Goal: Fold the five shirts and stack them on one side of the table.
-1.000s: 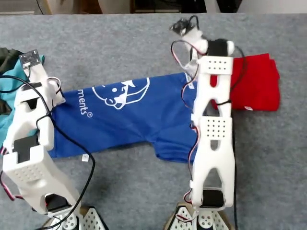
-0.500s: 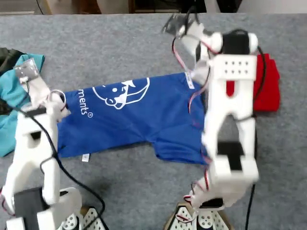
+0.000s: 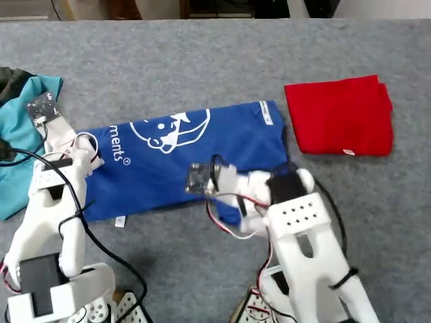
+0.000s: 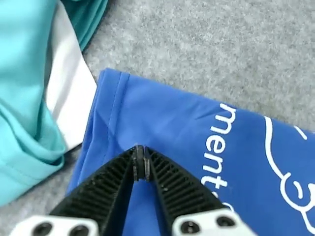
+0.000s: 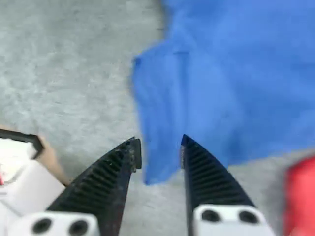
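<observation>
Table [image 3: 168,60]: grey, rough-textured top, carrying all the cloth and both arms.
Blue shirt [image 3: 182,161]: lies spread flat across the middle of the table, its white printed drawing and lettering facing up. One short sleeve sticks out along the near edge, toward the arm bases.
Red shirt [image 3: 340,124]: folded into a neat rectangle, resting on the right side of the table just beside the blue shirt's far right corner.
Teal shirt [image 4: 19,98]: crumpled at the left edge of the table, with a white band showing. It sits next to the blue shirt's hemmed end, and a strip of grey shows between them in the left wrist view.
Dark cloth [image 3: 8,77]: bunched at the far left edge, touching the teal shirt.
Left claw [image 4: 140,164]: fingers pressed together with no gap at the tips, down on the blue shirt close to its hemmed left end. Whether any cloth is pinched between them I cannot tell.
Right claw [image 5: 158,146]: fingers parted a moderate way with nothing between them, held above the blue sleeve's edge where the cloth meets bare grey table.
Right arm [image 3: 300,222]: rises from the near edge and bends leftward over the sleeve.
</observation>
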Motion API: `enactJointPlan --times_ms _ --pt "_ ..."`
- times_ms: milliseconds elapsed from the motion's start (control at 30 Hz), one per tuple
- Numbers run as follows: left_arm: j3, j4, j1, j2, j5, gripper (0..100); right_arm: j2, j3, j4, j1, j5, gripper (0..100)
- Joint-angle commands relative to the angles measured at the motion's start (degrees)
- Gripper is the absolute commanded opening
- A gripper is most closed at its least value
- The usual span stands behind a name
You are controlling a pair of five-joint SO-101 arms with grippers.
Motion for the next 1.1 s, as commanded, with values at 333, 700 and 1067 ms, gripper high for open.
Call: enactJointPlan --times_ms 333,700,1067 --pt "-6.68 3.08 -0.79 3.38 0.53 2 9.98 6.37 -14.77 -1.1 -1.14 16.4" --pt "-7.12 3.08 -0.88 4.44 0.44 2 24.31 6.11 -23.12 -1.19 -1.14 16.4" --pt "-7.21 3.08 -0.88 4.44 0.44 2 31.34 3.65 -24.0 -5.49 -0.88 9.0"
